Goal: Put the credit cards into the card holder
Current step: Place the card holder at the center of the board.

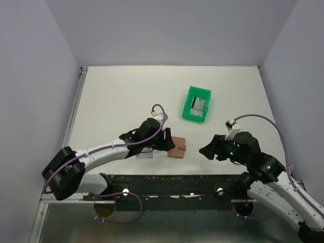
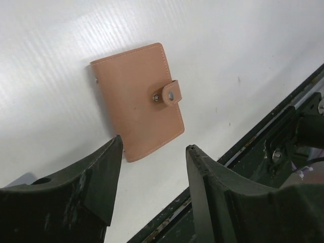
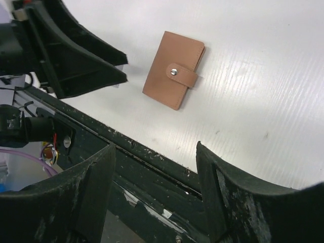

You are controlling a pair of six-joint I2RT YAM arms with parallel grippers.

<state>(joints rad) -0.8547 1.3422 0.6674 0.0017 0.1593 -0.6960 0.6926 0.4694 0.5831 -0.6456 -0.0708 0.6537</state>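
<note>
card holder closed, long axis roughly near-far, snap tab on right edge; left hand, right hand both apart

Card holder: tan leather look, matt, smooth, stitched edges.
Snap on the card holder: shiny metal.
Table under the card holder: white, matt, finely ribbed.
Frame rail near the card holder: dark, scratched, pale flecks.
Left gripper fingers: black plastic, matt, scuffed.
Bin beyond the card holder: green plastic.
</note>
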